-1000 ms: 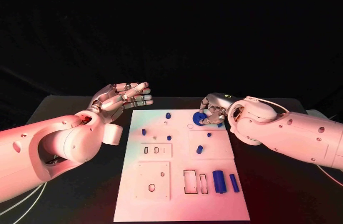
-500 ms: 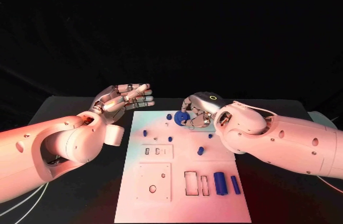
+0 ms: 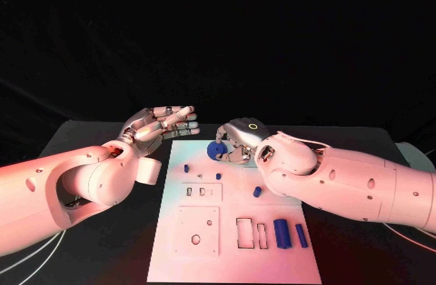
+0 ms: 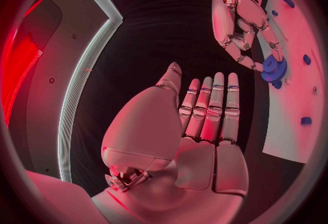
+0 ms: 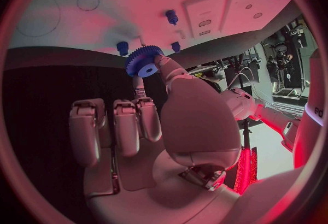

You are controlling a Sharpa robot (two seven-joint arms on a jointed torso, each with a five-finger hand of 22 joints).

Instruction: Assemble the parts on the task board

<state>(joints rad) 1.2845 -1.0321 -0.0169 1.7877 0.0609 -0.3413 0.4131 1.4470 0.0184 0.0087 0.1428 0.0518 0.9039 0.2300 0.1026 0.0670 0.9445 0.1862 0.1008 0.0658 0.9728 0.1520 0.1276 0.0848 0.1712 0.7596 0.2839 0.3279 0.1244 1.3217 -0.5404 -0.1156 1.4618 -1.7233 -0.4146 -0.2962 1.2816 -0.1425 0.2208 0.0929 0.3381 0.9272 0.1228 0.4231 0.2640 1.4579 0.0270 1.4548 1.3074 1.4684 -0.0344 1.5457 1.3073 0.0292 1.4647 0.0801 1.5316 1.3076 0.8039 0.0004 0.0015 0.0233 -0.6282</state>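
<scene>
A blue gear [image 3: 216, 148] is pinched in the fingertips of the right hand [image 3: 238, 141] and is carried over the far edge of the board [image 3: 232, 260], at about 12 o'clock on the plate. In the right wrist view the gear [image 5: 142, 61] is seen held by its rim, with its centre hole clear and facing outward. The left hand [image 3: 162, 126] is held flat with its fingers together and straight, gripping nothing, above the worktop [image 3: 91, 133] at about 10 o'clock from the board.

The step in hand is judged to be the seating of the gear on one of the small blue pegs [image 3: 186, 168] standing in the far part of the board; which peg is meant cannot be told. For this to go well, the gear's face should be brought level with the board before it is lowered, and its hole should be lined up directly over the peg top. The descent is best made slowly and straight down, since a tilted gear is likely to jam on the peg. The pinch should be kept on the rim, so that the hole is not covered by the fingers [image 5: 166, 69]. Release should be delayed until the gear lies flat. The neighbouring pegs [image 3: 218, 175] are close by and should not be knocked.
</scene>
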